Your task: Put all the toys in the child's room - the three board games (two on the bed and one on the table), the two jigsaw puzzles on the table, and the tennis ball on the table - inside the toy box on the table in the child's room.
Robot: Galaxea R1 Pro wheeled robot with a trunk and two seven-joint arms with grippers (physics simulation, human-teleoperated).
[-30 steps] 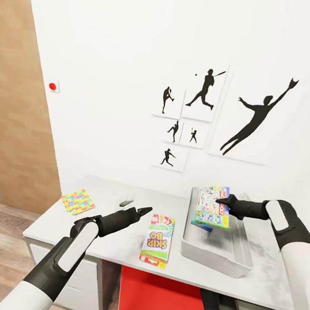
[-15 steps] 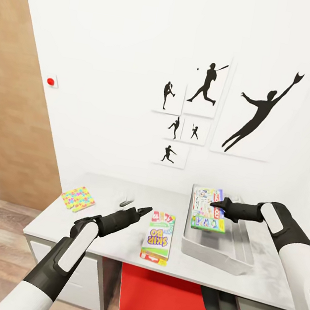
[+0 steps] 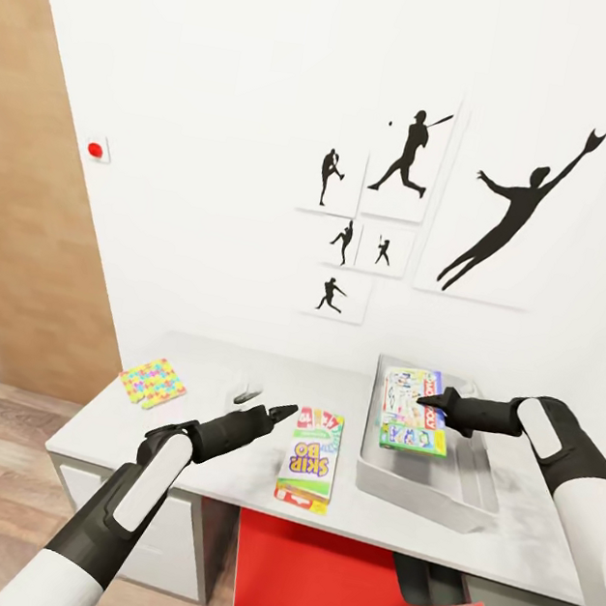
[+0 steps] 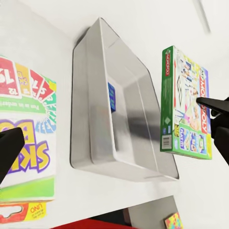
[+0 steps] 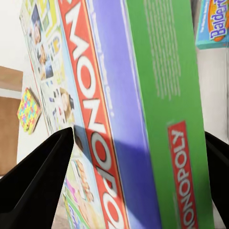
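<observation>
My right gripper (image 3: pixel 428 398) is shut on the MONOPOLY board game (image 3: pixel 413 411), holding it tilted just above the light grey toy box (image 3: pixel 410 491). Its fingers (image 5: pixel 38 186) clamp the box's edge (image 5: pixel 119 119). A blue board game (image 4: pixel 111 97) lies inside the toy box (image 4: pixel 95 157). The SKIP-BO board game (image 3: pixel 310 453) lies flat on the table (image 3: pixel 509 546), left of the toy box. My left gripper (image 3: pixel 283 410) hovers open and empty beside it. The jigsaw puzzles (image 3: pixel 153 382) lie at the table's far left. Tennis ball and bed are out of view.
A red chair (image 3: pixel 345 593) is tucked under the table in front of me. A small grey object (image 3: pixel 247 394) lies between the puzzles and the SKIP-BO box. A wooden door (image 3: pixel 18 248) stands at the left, and a white wall with baseball silhouettes is behind the table.
The MONOPOLY box in my right gripper is still steeply tilted over the toy box. The head view has shifted slightly. My left arm has stayed put.
</observation>
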